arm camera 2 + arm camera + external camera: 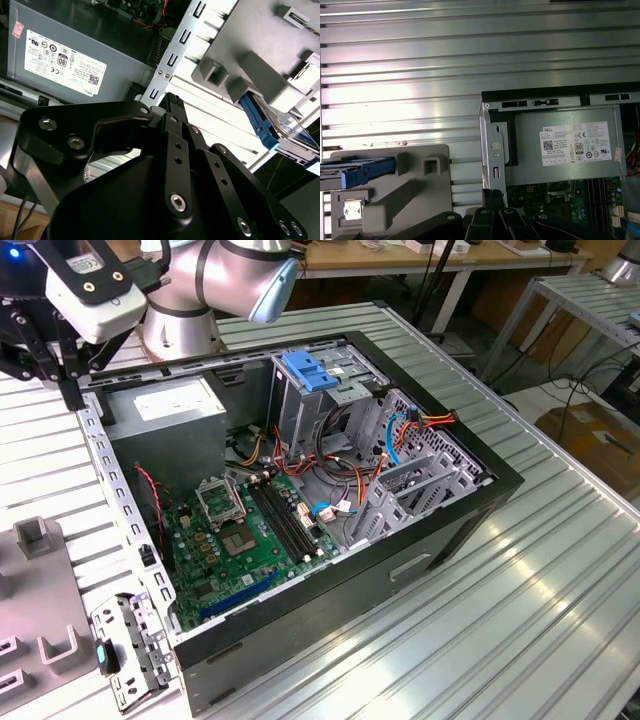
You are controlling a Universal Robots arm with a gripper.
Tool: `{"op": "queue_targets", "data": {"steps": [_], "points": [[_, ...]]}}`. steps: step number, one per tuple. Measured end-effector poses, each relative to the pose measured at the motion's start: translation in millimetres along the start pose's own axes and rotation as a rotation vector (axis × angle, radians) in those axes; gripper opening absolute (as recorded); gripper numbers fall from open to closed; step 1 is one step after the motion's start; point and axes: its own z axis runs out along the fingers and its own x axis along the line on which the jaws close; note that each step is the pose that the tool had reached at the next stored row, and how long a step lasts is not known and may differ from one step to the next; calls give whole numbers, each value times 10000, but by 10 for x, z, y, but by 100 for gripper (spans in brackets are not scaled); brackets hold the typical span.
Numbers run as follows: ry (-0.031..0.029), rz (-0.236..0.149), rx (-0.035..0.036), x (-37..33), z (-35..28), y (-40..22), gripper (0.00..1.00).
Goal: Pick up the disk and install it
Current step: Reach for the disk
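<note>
While the disk [357, 172] sits in a holder [390, 210], the pincer [169, 102] — pressed together — hangs near the white-labelled box [560, 147].

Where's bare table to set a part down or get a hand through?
Widest free patch: ribbed table on the exterior view's right of the open case. Also bare table beyond the grey fixture in the first wrist view. Crowded: cables by the drive cage, and the fixture's disk slot.
</note>
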Motion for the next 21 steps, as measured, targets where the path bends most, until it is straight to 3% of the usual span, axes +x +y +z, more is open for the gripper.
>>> {"op": "queue_targets", "data": {"steps": [21], "points": [[0, 0, 0, 205, -3, -16, 11]]}}
